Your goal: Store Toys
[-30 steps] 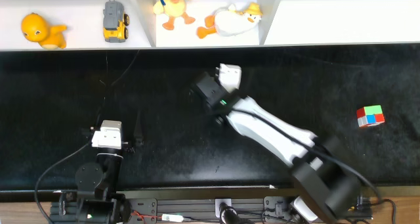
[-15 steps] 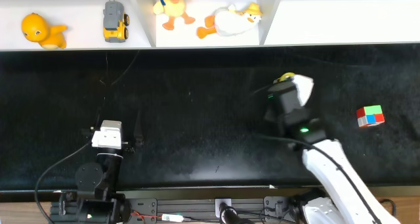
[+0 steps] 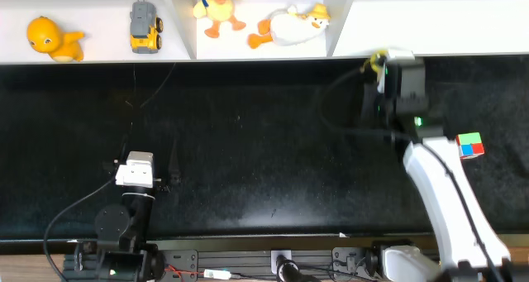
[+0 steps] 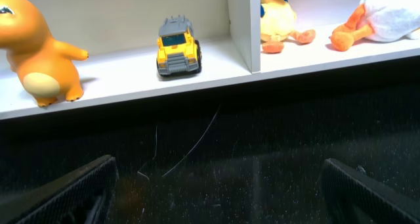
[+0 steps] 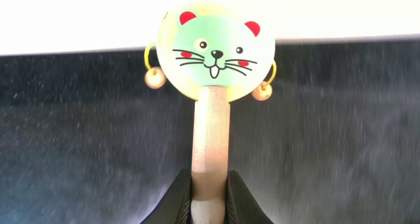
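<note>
My right gripper (image 5: pixel 210 184) is shut on the wooden handle of a rattle drum (image 5: pixel 210 53) with a pale green cat face and two small beads on strings. In the top view the right gripper (image 3: pixel 393 75) sits at the back of the black mat, just in front of the white shelf (image 3: pixel 430 46), with a bit of the yellow rattle drum (image 3: pixel 378 61) showing beside it. A coloured cube (image 3: pixel 467 145) lies on the mat to the right of that arm. My left gripper (image 3: pixel 135 168) rests open near the front left; its fingers (image 4: pixel 72 191) stand wide apart.
The shelf compartments hold an orange figure (image 3: pixel 52 36), a yellow truck (image 3: pixel 145 27), a yellow plush duck (image 3: pixel 218 7) and a white plush duck (image 3: pixel 289 24). A divider (image 3: pixel 340 21) separates them from the bare right compartment. The black mat (image 3: pixel 248 150) spans the table.
The right arm has swung from the middle of the mat to the right and back toward the shelf, carrying the rattle drum. The left arm has kept still.
</note>
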{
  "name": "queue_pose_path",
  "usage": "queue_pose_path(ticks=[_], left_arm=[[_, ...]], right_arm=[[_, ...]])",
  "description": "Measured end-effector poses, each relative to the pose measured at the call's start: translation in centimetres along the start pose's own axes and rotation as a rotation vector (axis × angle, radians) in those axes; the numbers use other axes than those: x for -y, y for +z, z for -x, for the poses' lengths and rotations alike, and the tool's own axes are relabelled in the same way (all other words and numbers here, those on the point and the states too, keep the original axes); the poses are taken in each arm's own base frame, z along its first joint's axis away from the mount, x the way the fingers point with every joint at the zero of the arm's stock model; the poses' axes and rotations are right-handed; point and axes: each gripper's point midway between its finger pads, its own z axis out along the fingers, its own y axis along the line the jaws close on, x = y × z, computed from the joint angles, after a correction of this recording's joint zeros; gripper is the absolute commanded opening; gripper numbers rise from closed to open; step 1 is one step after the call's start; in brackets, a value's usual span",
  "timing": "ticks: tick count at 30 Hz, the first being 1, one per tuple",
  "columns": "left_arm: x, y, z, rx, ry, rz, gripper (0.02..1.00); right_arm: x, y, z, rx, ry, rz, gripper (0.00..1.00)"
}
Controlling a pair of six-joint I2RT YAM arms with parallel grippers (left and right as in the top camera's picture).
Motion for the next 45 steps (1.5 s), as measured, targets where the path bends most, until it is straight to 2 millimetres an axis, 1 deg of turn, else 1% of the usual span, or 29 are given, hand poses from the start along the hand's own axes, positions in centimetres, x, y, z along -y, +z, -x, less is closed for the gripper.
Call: queue_pose_path(ticks=[6, 12, 14, 16, 18, 21, 25, 27, 30, 32, 34, 37, 38, 39, 40, 42, 43, 44, 45], left_arm=[[0.0, 0.0, 0.0, 0.000, 0.000, 0.000, 0.996], [0.0, 0.0, 0.0, 0.000, 0.000, 0.000, 0.998], [0.0, 0.0, 0.0, 0.000, 0.000, 0.000, 0.998], [0.0, 0.0, 0.0, 0.000, 0.000, 0.000, 0.998], [0.0, 0.0, 0.0, 0.000, 0.000, 0.000, 0.998], [0.0, 0.0, 0.0, 0.000, 0.000, 0.000, 0.998], [0.0, 0.0, 0.0, 0.000, 0.000, 0.000, 0.998], [0.0, 0.0, 0.0, 0.000, 0.000, 0.000, 0.998], [0.0, 0.0, 0.0, 0.000, 0.000, 0.000, 0.998], [0.0, 0.0, 0.0, 0.001, 0.000, 0.000, 0.998], [0.0, 0.0, 0.0, 0.000, 0.000, 0.000, 0.998], [0.0, 0.0, 0.0, 0.001, 0.000, 0.000, 0.998], [0.0, 0.0, 0.0, 0.001, 0.000, 0.000, 0.998], [0.0, 0.0, 0.0, 0.001, 0.000, 0.000, 0.998], [0.0, 0.0, 0.0, 0.001, 0.000, 0.000, 0.998], [0.0, 0.0, 0.0, 0.001, 0.000, 0.000, 0.998], [0.0, 0.0, 0.0, 0.001, 0.000, 0.000, 0.998], [0.0, 0.0, 0.0, 0.001, 0.000, 0.000, 0.998], [0.0, 0.0, 0.0, 0.000, 0.000, 0.000, 0.998]], right_arm=[[-1.0, 3.8, 3.7, -0.025, -0.113, 0.007, 0.117], [-1.8, 7.3, 7.3, 0.009, -0.158, 0.011, 0.132], [-2.0, 8.1, 8.3, 0.025, -0.165, 0.011, 0.156], [-2.2, 8.8, 9.4, 0.050, -0.169, 0.013, 0.253], [-2.4, 9.3, 9.9, 0.062, -0.172, 0.019, 0.299], [-2.5, 9.8, 10.0, 0.059, -0.165, 0.033, 0.272], [-2.4, 9.9, 9.0, 0.021, -0.152, 0.035, 0.281], [-2.3, 9.9, 8.4, -0.005, -0.149, 0.034, 0.264], [-2.2, 9.4, 7.5, -0.050, -0.146, 0.033, 0.303], [-2.0, 8.4, 6.4, -0.093, -0.151, 0.033, 0.329], [-1.7, 7.0, 5.3, -0.108, -0.150, 0.033, 0.371], [-1.0, 3.9, 2.8, -0.102, -0.147, 0.024, 0.369], [-0.6, 2.7, 1.6, -0.098, -0.146, 0.016, 0.393], [-0.1, 1.4, 0.3, -0.093, -0.145, 0.003, 0.430], [0.3, 0.3, -1.1, -0.091, -0.141, -0.010, 0.507], [1.3, -1.6, -3.9, -0.099, -0.120, -0.038, 0.744], [1.9, -2.3, -5.4, -0.107, -0.093, -0.053, 0.945], [2.6, -2.8, -6.5, -0.113, -0.067, -0.070, 0.998], [3.4, -3.3, -7.7, -0.121, -0.026, -0.090, 0.998]])
